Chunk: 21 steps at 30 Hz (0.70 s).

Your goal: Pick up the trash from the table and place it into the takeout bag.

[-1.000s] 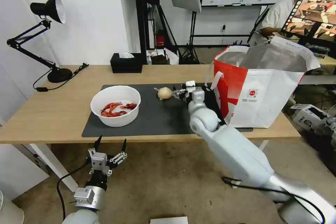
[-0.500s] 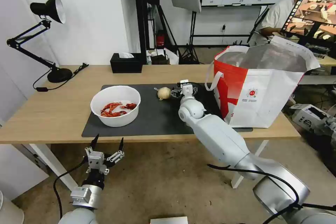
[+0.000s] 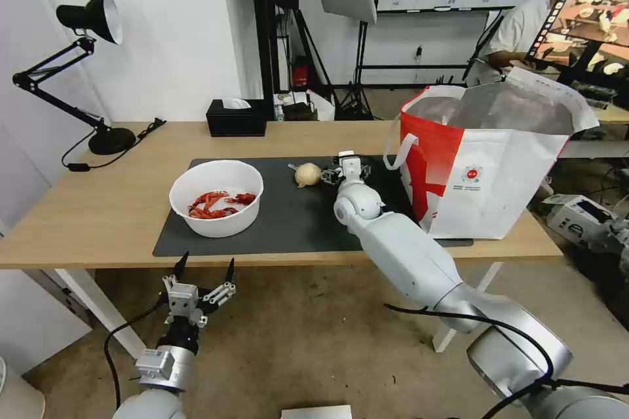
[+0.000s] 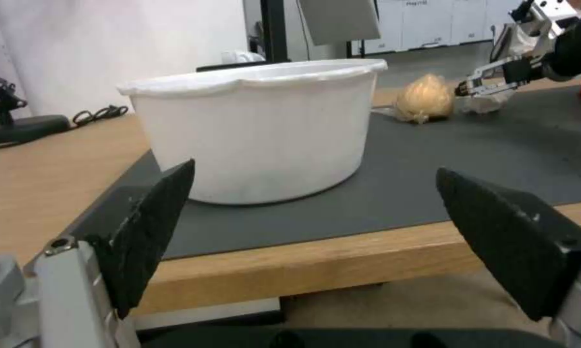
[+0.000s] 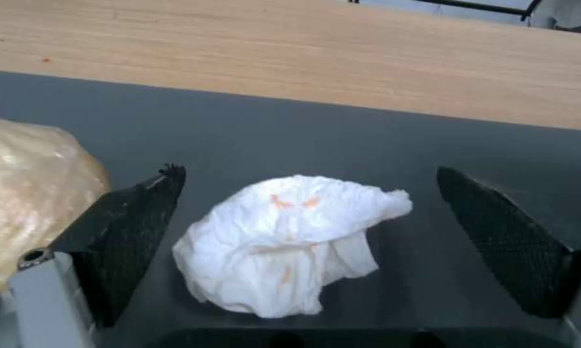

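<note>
Two grippers: one parked, one down on the mat and working.
Right gripper (image 5: 309, 241): fingers spread wide, straddling the crumpled tissue (image 5: 290, 241), holding nothing; in the head view it sits on the mat at 3 o'clock of the lump.
Crumpled tissue: white with faint orange smears, lying on the dark grey mat (image 5: 251, 130) between the two black fingers, apart from both of them.
Beige lump (image 3: 307, 174): round, on the mat just beside the right gripper's left finger (image 5: 126, 227); whether they touch, I cannot tell.
White bowl (image 3: 216, 196): on the mat at 9 o'clock of the lump, well apart from it, red crayfish shells (image 3: 216, 203) inside.
Takeout bag (image 3: 488, 163): red and white, standing upright and open-mouthed at 3 o'clock of the right gripper, silver lining showing.
Left gripper (image 3: 200, 278): fingers wide apart, empty, held level just in front of the near edge of the surface (image 3: 98, 209), at 6 o'clock of the bowl.
Far edge: black tissue box (image 3: 237, 116) at 12 o'clock of the bowl, black desk lamp (image 3: 78, 65) at the bowl's 10 o'clock.
</note>
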Motion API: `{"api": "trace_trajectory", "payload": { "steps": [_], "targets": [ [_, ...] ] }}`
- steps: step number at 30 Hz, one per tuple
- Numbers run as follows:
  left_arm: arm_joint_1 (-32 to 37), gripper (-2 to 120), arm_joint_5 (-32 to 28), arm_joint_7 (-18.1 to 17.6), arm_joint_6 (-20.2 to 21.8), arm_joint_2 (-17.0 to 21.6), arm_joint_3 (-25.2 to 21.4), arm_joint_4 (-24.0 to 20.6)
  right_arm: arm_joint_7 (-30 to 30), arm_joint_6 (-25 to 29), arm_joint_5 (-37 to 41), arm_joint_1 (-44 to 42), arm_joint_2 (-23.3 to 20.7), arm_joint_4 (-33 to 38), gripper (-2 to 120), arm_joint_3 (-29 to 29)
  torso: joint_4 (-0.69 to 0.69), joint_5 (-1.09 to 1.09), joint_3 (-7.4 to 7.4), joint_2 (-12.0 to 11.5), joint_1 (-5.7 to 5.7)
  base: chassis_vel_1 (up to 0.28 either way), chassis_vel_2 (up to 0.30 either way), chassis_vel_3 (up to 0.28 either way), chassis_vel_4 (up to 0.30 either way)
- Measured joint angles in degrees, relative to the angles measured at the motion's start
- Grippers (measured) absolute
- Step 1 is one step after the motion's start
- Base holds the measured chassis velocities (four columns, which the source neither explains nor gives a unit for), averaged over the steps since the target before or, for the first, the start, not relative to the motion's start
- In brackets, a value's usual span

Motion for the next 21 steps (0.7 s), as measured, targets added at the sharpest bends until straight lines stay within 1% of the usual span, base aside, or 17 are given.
{"api": "trace_trajectory", "payload": {
  "steps": [14, 15, 16, 17, 20, 21],
  "targets": [
    [0.24, 100, 0.04, 0.02, 0.0, 0.05, 0.08, -0.09, -0.39, -1.34, 1.83, -0.38, -0.24, 0.17, 100, 0.0, 0.0, 0.0, 0.0, 0.0, 0.0, 0.0, 0.0, 0.0, 0.0],
    [0.27, 100, 0.05, 0.02, -0.01, 0.05, 0.08, -0.11, -0.46, -1.4, 1.92, -0.41, -0.24, 0.2, 99, -0.01, 0.0, 0.0, 0.0, 0.0, 0.0, 0.0, 0.0, 0.0, 0.0],
    [0.31, 100, 0.05, 0.02, -0.01, 0.1, 0.08, -0.13, -0.6, -1.44, 2.0, -0.46, -0.24, 0.25, 96, -0.02, 0.0, 0.0, 0.0, 0.0, 0.0, 0.0, 0.0, 0.0, 0.0],
    [0.31, 100, 0.05, 0.02, -0.01, 0.1, 0.08, -0.13, -0.6, -1.44, 2.0, -0.46, -0.24, 0.25, 96, -0.02, 0.0, 0.0, 0.0, 0.0, 0.0, 0.0, 0.0, 0.0, 0.0],
    [0.39, 100, 0.07, 0.02, -0.02, 0.13, 0.08, -0.15, -0.7, -1.44, 2.04, -0.59, -0.24, 0.32, 84, -0.01, 0.0, 0.0, 0.0, 0.0, 0.0, 0.0, 0.0, 0.0, 0.0],
    [0.39, 100, 0.07, 0.02, -0.02, 0.13, 0.08, -0.15, -0.7, -1.44, 2.04, -0.59, -0.24, 0.32, 84, -0.01, 0.0, 0.0, 0.0, 0.0, 0.0, 0.0, 0.0, 0.0, 0.0]
  ]
}}
